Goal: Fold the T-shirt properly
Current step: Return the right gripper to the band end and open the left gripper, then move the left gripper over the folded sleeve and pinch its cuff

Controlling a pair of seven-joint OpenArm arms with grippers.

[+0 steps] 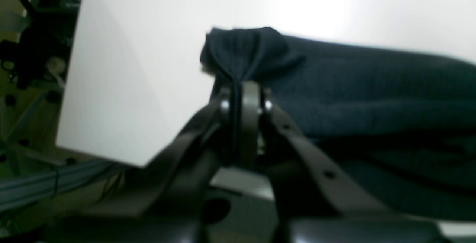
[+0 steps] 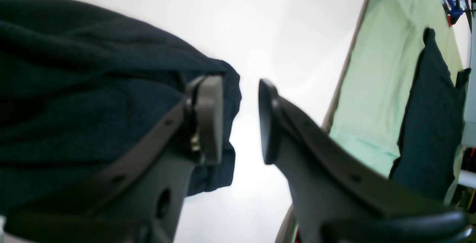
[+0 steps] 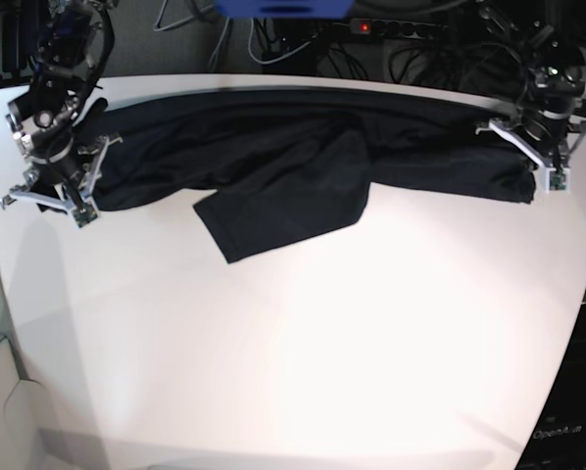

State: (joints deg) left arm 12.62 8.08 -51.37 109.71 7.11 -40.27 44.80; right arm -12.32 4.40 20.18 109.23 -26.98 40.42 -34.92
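White table [image 3: 303, 343]: carries one thing, the T-shirt [image 3: 303, 157], no containers on it. The near half of the table is bare.

T-shirt: dark, stretched in a long band across the far side of the table, running from one arm to the other. One flap [image 3: 273, 220] hangs out of the band toward the near side, around the middle, lying flat on the table. Fabric is bunched and creased along the band (not flat anywhere near the ends).

Left gripper [image 1: 241, 98], on the base view's right: fingers [image 1: 250, 120] pressed together on a pinch of T-shirt fabric, a small tuft fanning out above the tips. It grips the T-shirt's end by the table's edge.

Right gripper [image 2: 240, 118], on the base view's left: fingers [image 2: 210, 116] partly apart, with a clear gap between the pads and the T-shirt's edge and white table showing through it. Nothing held. The left-hand pad in the wrist view sits against or just in front of the T-shirt's end; I can't tell if it touches.
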